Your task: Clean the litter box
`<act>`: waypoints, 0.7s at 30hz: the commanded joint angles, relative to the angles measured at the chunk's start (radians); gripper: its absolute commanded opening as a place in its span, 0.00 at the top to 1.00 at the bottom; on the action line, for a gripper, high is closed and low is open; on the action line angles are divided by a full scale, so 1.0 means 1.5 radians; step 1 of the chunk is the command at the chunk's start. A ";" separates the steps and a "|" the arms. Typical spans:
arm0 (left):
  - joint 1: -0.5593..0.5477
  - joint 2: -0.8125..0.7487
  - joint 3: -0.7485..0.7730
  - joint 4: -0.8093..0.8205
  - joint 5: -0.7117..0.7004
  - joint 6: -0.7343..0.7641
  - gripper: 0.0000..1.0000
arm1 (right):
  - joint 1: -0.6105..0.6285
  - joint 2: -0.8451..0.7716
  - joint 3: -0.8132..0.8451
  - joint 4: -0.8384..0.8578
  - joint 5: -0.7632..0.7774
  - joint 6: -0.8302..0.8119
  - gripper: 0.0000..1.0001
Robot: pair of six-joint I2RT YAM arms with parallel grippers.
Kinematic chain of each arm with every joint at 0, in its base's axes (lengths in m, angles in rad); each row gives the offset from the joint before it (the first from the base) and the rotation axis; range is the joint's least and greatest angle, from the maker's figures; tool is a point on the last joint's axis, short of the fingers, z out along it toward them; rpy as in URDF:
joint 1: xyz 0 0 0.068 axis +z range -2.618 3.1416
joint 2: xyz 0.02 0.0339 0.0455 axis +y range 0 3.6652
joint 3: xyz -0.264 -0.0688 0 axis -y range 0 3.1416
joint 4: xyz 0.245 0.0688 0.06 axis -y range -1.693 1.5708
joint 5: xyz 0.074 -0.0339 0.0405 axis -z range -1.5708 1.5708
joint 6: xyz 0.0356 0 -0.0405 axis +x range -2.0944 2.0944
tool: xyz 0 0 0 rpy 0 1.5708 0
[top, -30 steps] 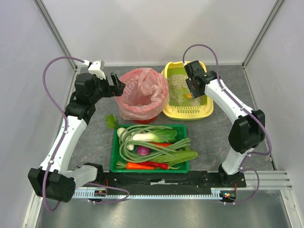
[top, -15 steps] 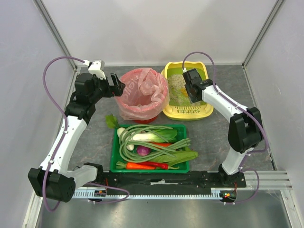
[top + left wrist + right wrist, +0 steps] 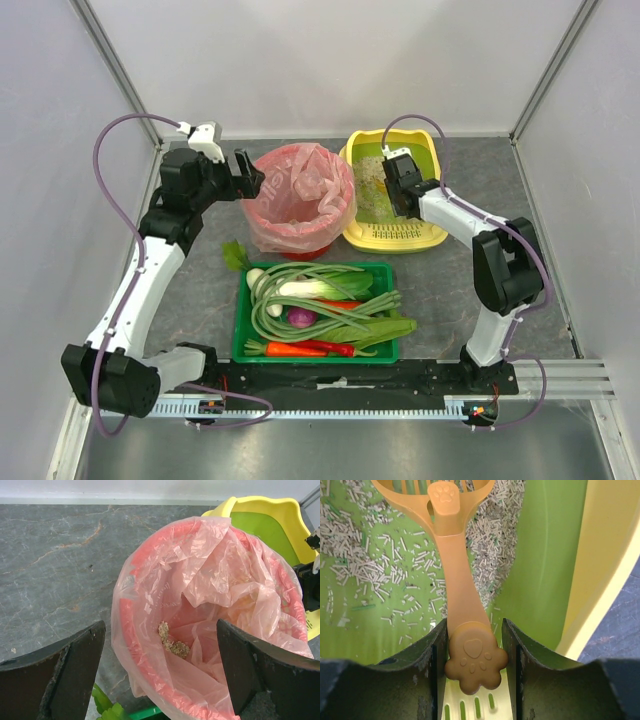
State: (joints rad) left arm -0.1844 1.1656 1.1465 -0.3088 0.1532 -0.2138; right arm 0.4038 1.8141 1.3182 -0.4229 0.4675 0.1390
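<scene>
The litter box (image 3: 432,234) is a yellow tray at the back right, with a green lining (image 3: 555,555) and pale pellet litter (image 3: 365,565) spread thinly over its floor. My right gripper (image 3: 396,186) hangs inside it. In the right wrist view the right gripper (image 3: 473,630) is shut on the paw-shaped end of an orange scoop (image 3: 456,575), whose slotted head points away over the litter. My left gripper (image 3: 245,177) is open beside the red bin; in the left wrist view it (image 3: 160,650) holds nothing.
The red bin with a pink bag (image 3: 300,200) stands left of the litter box, touching it, with litter clumps (image 3: 172,642) at its bottom. A green tray of vegetables (image 3: 318,312) sits at the front centre. White walls enclose the table.
My right gripper has moved left and deeper into the litter box with the scoop. The left arm has hardly shifted.
</scene>
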 commanded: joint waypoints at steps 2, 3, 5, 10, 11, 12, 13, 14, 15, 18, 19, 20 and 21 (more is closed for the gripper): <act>0.005 0.011 0.041 0.012 -0.015 0.013 0.02 | 0.001 0.019 -0.011 0.097 -0.016 0.002 1.00; 0.004 0.011 0.042 0.012 -0.016 0.014 0.02 | 0.001 0.017 -0.012 0.102 -0.017 0.002 1.00; 0.004 0.011 0.044 0.011 -0.018 0.012 0.02 | 0.001 0.009 -0.022 0.115 -0.019 0.003 1.00; 0.004 0.015 0.039 0.011 -0.021 0.006 0.02 | 0.001 -0.076 -0.101 0.183 -0.048 0.012 1.00; 0.004 0.018 0.039 0.011 -0.021 0.004 0.02 | 0.001 -0.107 -0.117 0.216 -0.054 0.012 1.00; 0.005 0.021 0.039 0.013 -0.017 0.002 0.02 | 0.001 -0.119 -0.129 0.229 -0.061 0.013 1.00; 0.004 0.022 0.039 0.015 -0.015 -0.001 0.02 | 0.001 -0.129 -0.148 0.236 -0.062 0.013 1.00; 0.004 0.024 0.039 0.020 -0.012 -0.003 0.02 | 0.001 -0.146 -0.155 0.240 -0.062 0.011 1.00; 0.004 0.026 0.039 0.023 -0.007 -0.005 0.02 | 0.001 -0.154 -0.162 0.241 -0.060 0.011 1.00; 0.004 0.034 0.042 0.030 0.001 -0.010 0.02 | 0.001 -0.186 -0.188 0.245 -0.058 0.004 1.00; 0.004 0.035 0.044 0.030 0.002 -0.010 0.02 | 0.000 -0.194 -0.201 0.245 -0.060 0.003 1.00; 0.004 0.035 0.044 0.029 0.003 -0.010 0.03 | 0.001 -0.212 -0.206 0.246 -0.061 0.003 1.00; 0.004 0.033 0.044 0.030 0.002 -0.009 0.02 | 0.001 -0.221 -0.210 0.244 -0.061 0.003 1.00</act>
State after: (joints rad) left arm -0.1844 1.2152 1.1679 -0.3046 0.1379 -0.2150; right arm 0.4030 1.5642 1.0351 -0.1310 0.3836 0.1383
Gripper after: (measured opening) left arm 0.978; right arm 0.505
